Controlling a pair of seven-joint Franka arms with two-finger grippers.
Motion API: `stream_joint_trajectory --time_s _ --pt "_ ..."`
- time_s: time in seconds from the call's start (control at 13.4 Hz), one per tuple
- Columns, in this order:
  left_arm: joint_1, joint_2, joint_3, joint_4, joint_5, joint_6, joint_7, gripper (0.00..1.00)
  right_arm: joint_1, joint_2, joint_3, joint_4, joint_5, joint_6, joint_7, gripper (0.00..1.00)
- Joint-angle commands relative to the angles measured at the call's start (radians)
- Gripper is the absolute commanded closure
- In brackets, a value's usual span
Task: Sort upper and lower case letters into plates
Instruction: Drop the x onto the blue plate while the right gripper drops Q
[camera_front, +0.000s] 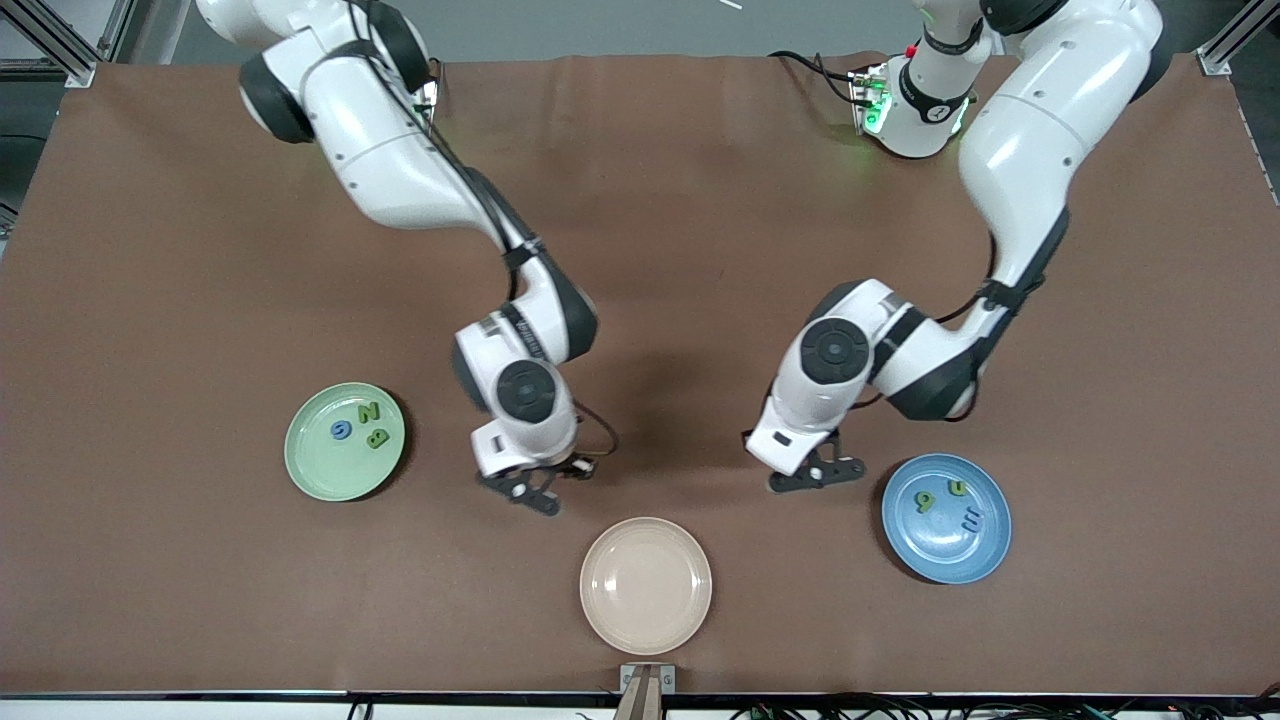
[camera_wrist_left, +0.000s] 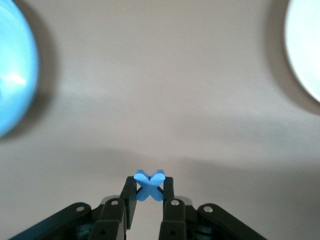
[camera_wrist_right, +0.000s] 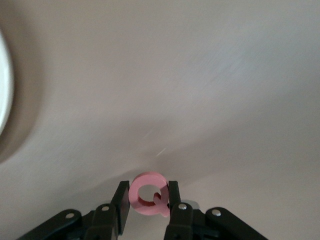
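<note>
The pale mint green plate (camera_front: 325, 470) lies toward the right arm's end and holds a blue letter (camera_front: 341, 430) and two green letters (camera_front: 372, 424). The blue plate (camera_front: 940, 556) lies toward the left arm's end and holds two green letters (camera_front: 942, 495) and a blue one (camera_front: 970, 520). My left gripper (camera_front: 815, 472) is over the bare table beside the blue plate, shut on a blue letter x (camera_wrist_left: 149, 187). My right gripper (camera_front: 535, 490) is over the table between the mint plate and the cream plate, shut on a pink letter Q (camera_wrist_right: 148, 194).
An empty cream-beige plate (camera_front: 646, 585) lies near the table's front edge, between the two grippers and nearer the camera. Its pale edge shows in the left wrist view (camera_wrist_left: 307, 50); the blue plate's edge shows there too (camera_wrist_left: 15, 75). The brown table (camera_front: 640, 250) is bare elsewhere.
</note>
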Motion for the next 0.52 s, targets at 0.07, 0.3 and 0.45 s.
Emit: stream_joint_trajectory --time_s 0.07,0.3,0.45 --pt "0.112 -0.035 -0.001 -0.025 0.032 -0.023 0.199 0.99 -0.166 -0.278 0.023 -0.371 0.009 0.033 -0.339 1.00" --pt "0.209 -0.025 -0.003 -0.023 0.113 -0.014 0.386 0.99 -0.318 -0.382 0.023 -0.623 0.009 0.215 -0.625 1.00" --pt "0.260 0.003 -0.001 -0.023 0.137 0.041 0.490 0.99 -0.381 -0.395 0.023 -0.714 0.009 0.312 -0.737 1.00"
